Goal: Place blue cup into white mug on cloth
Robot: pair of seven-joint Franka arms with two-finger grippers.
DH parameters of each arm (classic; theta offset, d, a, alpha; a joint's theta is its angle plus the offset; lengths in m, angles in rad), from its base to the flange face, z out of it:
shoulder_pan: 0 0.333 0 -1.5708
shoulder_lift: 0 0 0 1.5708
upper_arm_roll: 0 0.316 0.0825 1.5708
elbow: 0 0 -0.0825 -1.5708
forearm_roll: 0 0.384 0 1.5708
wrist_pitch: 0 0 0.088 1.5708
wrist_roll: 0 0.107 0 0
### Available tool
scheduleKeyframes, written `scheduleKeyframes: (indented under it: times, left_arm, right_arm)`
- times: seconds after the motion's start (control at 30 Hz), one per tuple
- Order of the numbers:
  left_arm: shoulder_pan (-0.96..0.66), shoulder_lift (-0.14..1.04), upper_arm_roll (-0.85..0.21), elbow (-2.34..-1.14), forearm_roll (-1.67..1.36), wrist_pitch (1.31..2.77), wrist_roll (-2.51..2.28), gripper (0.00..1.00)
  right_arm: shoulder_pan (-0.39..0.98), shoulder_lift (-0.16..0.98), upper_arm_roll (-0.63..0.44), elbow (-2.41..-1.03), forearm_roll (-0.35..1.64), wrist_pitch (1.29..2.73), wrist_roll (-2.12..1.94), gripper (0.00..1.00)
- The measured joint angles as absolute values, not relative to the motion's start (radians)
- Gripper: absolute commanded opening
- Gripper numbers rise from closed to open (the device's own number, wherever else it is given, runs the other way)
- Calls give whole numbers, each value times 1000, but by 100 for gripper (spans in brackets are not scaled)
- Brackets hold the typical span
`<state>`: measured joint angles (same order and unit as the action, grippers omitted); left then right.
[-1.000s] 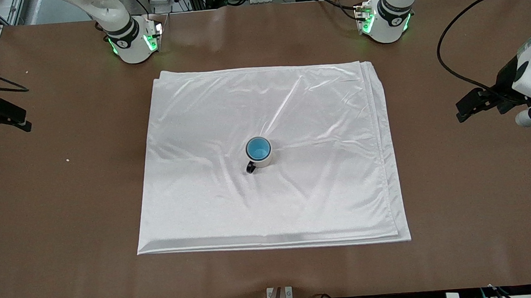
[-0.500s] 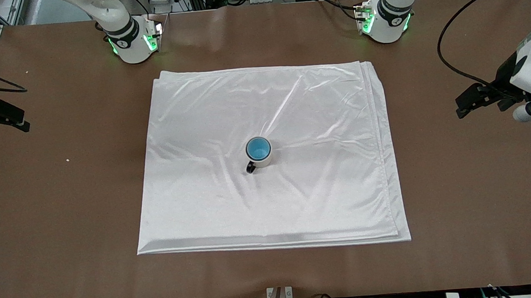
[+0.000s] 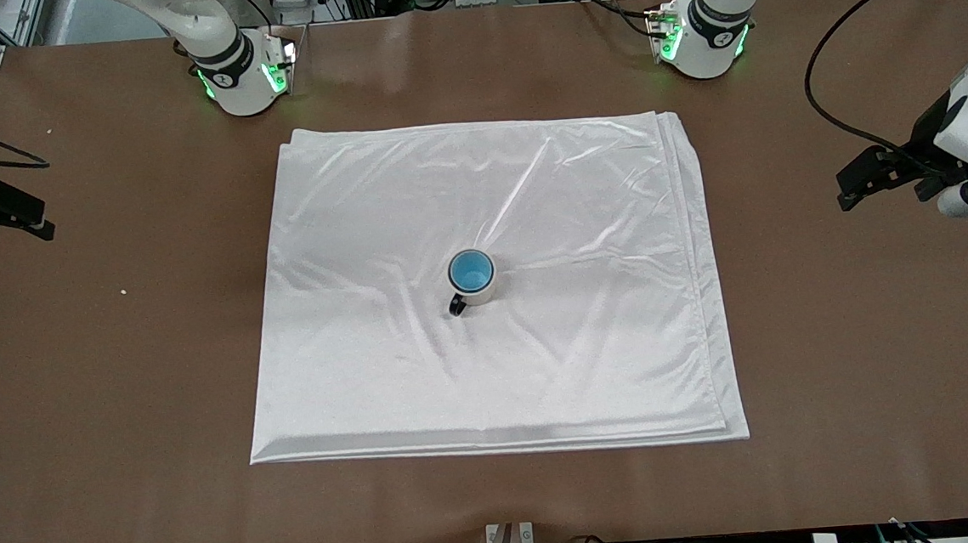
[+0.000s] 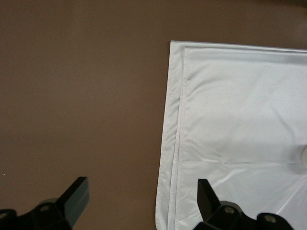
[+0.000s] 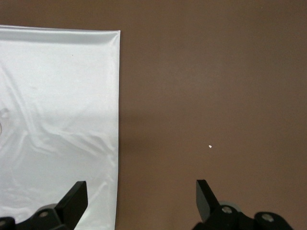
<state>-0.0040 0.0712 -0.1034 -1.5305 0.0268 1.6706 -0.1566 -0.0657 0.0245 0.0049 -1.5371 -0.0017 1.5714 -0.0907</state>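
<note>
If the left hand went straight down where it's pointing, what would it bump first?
Probably the bare brown table, just beside the white cloth's edge. The left hand is open and empty, with nothing else below it, though depth is unclear.

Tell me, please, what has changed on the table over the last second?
Only the left gripper moved: open and empty, it drew a little outward over bare table at its own end. The right gripper, also open, waits at its end. The light-blue tapered cup stayed inside the cream-white mug on the shiny white cloth.
</note>
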Motion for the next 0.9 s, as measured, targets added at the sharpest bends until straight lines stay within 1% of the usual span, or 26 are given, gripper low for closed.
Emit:
scheduleKeyframes:
  times: [0.3, 0.9]
  left_arm:
    - [1, 64, -95, -1532, 27, 1671, -61, 100]
    - [-1, 63, -92, -1533, 27, 1671, -62, 100]
  right_arm:
    - [-66, 24, 5, -1537, -2, 1573, -91, 100]
    - [-75, 24, 4, -1537, -2, 1574, -91, 100]
